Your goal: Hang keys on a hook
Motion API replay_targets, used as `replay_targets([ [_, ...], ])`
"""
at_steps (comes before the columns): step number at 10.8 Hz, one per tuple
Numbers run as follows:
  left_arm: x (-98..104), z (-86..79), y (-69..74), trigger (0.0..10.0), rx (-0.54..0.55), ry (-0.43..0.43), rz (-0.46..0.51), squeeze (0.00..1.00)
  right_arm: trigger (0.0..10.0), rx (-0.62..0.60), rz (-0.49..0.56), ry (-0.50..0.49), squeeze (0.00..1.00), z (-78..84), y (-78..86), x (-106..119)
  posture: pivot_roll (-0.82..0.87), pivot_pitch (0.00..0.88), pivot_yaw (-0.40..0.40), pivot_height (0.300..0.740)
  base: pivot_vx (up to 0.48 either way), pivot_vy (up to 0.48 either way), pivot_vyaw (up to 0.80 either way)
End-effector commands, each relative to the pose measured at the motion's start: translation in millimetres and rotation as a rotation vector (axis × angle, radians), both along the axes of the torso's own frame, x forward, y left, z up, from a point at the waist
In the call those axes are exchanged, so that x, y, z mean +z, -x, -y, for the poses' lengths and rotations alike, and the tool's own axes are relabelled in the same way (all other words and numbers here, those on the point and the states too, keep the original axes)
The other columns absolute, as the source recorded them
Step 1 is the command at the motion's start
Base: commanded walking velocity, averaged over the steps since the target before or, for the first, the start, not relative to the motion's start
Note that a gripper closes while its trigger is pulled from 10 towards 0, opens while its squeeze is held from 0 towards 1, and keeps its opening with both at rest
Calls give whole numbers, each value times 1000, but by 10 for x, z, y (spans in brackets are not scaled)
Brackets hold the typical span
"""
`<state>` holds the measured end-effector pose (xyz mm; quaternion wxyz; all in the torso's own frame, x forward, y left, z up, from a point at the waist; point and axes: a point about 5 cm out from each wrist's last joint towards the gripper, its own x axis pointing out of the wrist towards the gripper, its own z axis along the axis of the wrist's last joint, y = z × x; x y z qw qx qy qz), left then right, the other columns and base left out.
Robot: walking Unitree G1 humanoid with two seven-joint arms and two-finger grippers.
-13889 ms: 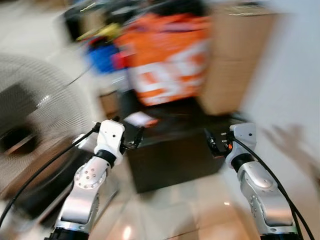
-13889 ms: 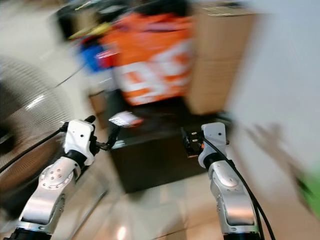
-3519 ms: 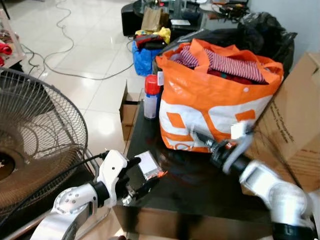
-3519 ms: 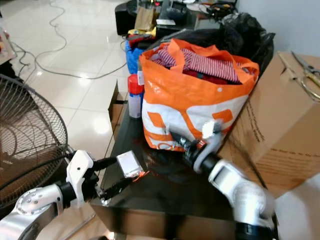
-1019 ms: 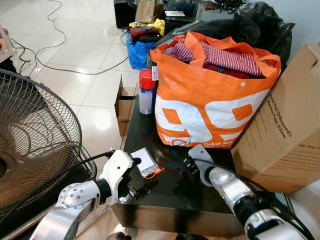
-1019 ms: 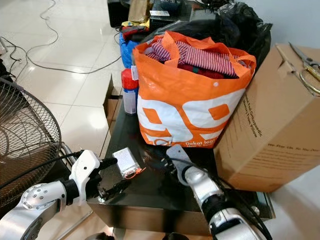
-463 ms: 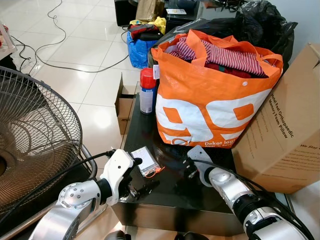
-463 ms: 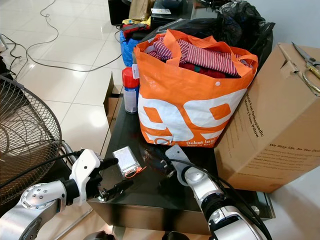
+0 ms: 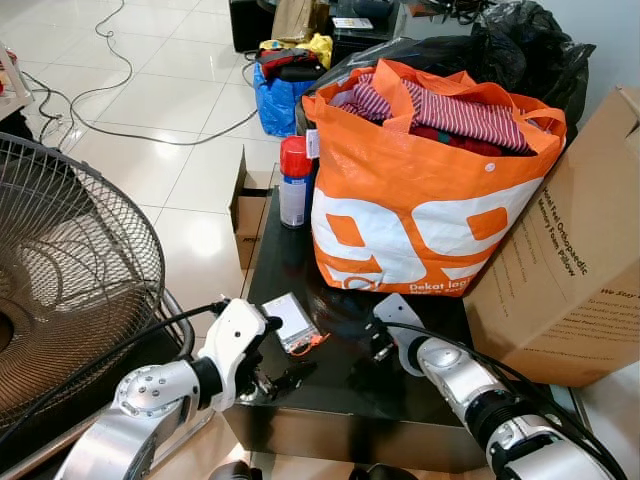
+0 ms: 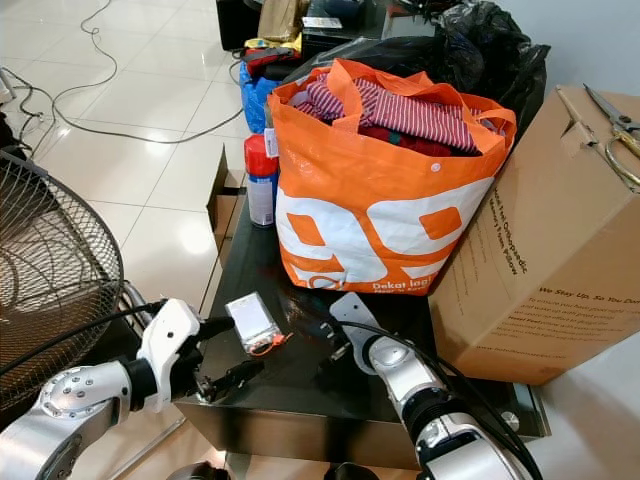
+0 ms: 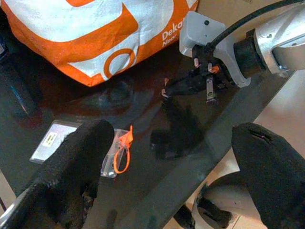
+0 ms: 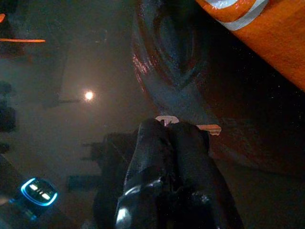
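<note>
Left wrist view: right pincer (image 11: 190, 86) low over the dark worktop (image 11: 157, 181), fingers pressed together.

Whether those fingers clamp anything cannot be told; a pale tab peeks past their tips. A clear packet with an orange tie lies near the worktop's front-left corner, just beside the spread left pincer (image 9: 275, 355). Approach from the front edge; the orange bag (image 9: 420, 200) and cardboard box (image 9: 580, 270) crowd the back.
</note>
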<state>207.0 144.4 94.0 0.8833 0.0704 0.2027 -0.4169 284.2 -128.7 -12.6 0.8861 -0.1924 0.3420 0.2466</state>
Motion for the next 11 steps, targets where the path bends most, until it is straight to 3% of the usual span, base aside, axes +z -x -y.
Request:
replay_targets([
  [1,45,11,-13,10000,-15,0,19,1000,0,-11,5,1,0,22,-20,11,44,67,-60,740,0,0,0],
  [3,53,10,-16,10000,-13,-1,22,1000,0,5,13,-50,0,5,-34,54,48,75,-63,740,0,0,0],
  [5,44,-11,-5,10000,-4,-2,20,1000,0,85,-20,-207,0,52,36,154,41,76,-65,740,0,0,0],
  [7,27,1,-14,10000,-5,-1,18,1000,0,112,-21,-213,0,85,73,173,35,75,-60,740,0,0,0],
  [8,23,12,-29,10000,-8,0,19,1000,0,92,2,-154,0,121,65,165,35,75,-60,740,0,0,0],
  [9,24,9,-41,10000,-9,-2,21,1000,10000,23,-1,-112,376,159,33,150,37,75,-59,740,0,0,0],
  [10,24,4,-49,10000,-10,-5,22,1000,10000,-4,-4,-112,1000,127,2,152,38,76,-59,740,0,0,0],
  [11,21,5,-51,10000,-11,-7,23,1000,10000,-18,29,-61,1000,101,-40,152,39,76,-60,740,0,0,0],
])
